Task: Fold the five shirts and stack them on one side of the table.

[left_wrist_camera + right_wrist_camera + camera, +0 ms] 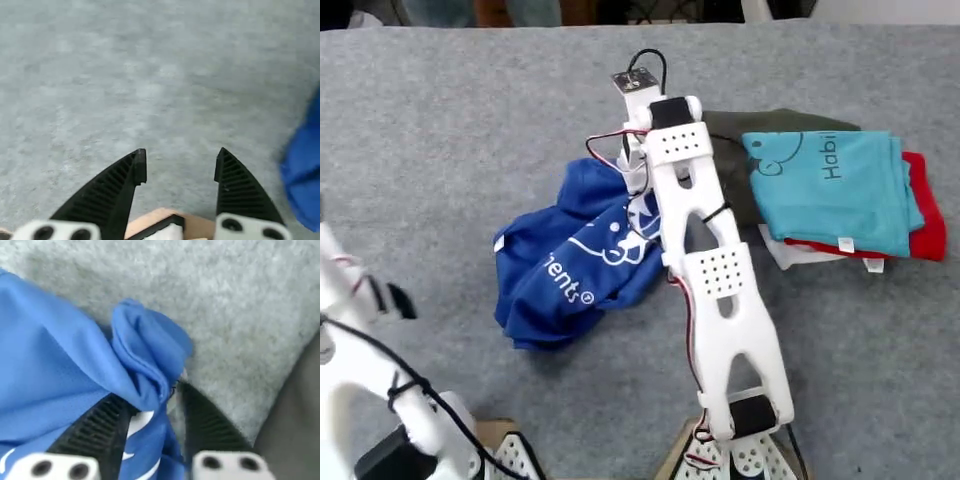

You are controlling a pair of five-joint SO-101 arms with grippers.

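Observation:
A crumpled blue shirt (570,260) with white print lies in the middle of the grey table (440,130). My right gripper (167,400) is at the shirt's right edge, opening around a raised fold of the blue shirt (65,355). In the high view the right arm (705,240) stretches from the near edge up to that spot. At the right lies a stack of folded shirts: teal (840,190) on top, with red (925,220), white (790,252) and dark olive (770,125) beneath. My left gripper (181,160) hangs open over bare table, with the blue shirt (305,175) off to one side.
The left arm (360,330) stands drawn back at the near left corner. Both arm bases sit at the near edge. Bare grey cloth covers the far and left parts of the table. The dark olive shirt (300,405) lies close beside the right gripper.

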